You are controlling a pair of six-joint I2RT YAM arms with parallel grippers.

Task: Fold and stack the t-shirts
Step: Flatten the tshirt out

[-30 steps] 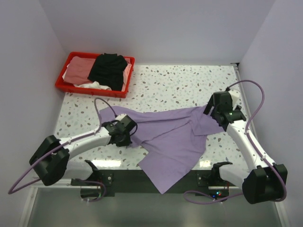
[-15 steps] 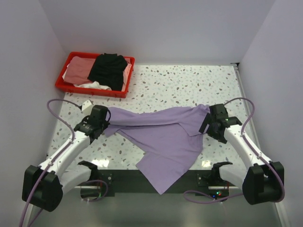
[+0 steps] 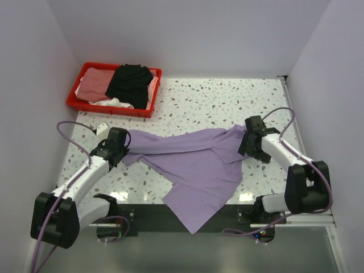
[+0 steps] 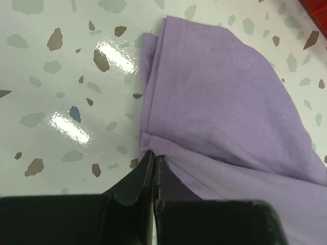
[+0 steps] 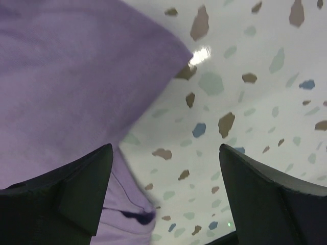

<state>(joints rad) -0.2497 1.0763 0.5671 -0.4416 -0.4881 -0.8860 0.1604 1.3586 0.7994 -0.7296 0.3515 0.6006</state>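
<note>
The purple shirt (image 3: 199, 170) lies crumpled across the near half of the speckled table (image 3: 216, 102), with 1 corner hanging over the front edge. The left gripper (image 4: 153, 159) is pressed together, pinching a fold at the shirt's hem. The right gripper (image 5: 166, 148) stands spread over the shirt's opposite edge, gripping nothing. Farther back on the left, a red tray (image 3: 73, 96) holds a black shirt (image 3: 131, 82), a pink shirt (image 3: 94, 85) and a white shirt (image 3: 111, 103).
</note>
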